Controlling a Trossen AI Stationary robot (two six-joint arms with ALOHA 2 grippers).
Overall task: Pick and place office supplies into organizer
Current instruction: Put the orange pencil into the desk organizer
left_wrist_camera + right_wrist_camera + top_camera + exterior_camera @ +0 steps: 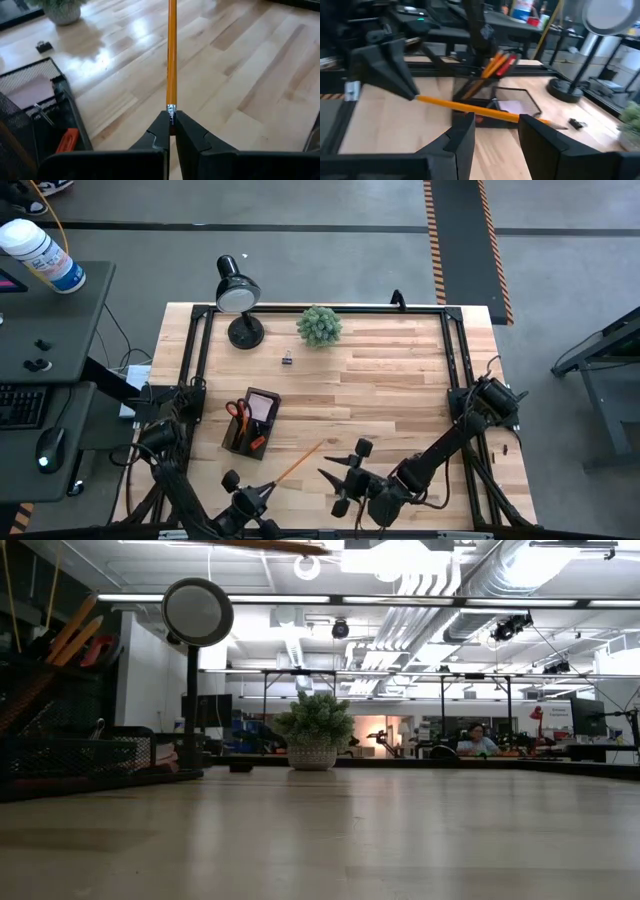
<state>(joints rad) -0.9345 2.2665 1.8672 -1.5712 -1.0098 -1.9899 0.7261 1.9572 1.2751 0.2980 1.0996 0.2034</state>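
Note:
My left gripper is at the table's near edge, shut on a yellow-orange pencil that points away toward the table's middle. My right gripper stands open just right of the pencil's tip; in the right wrist view the pencil runs across just beyond its fingertips, and I cannot tell whether they touch it. The black organizer stands left of centre, holding red-handled scissors, a pink pad and an orange marker. A small black binder clip lies on the wood behind it. My left gripper pinches the pencil's eraser end, at the metal band, between its two fingertips. The fingers come from the table's near side, slanting slightly down, and lie along the pencil. The pencil sticks straight out ahead of them, clear of the table.
A black desk lamp and a green spiky plant stand at the table's far edge. Black frame rails run along the left, right and far sides. Bare wood lies between the organizer and the right rail.

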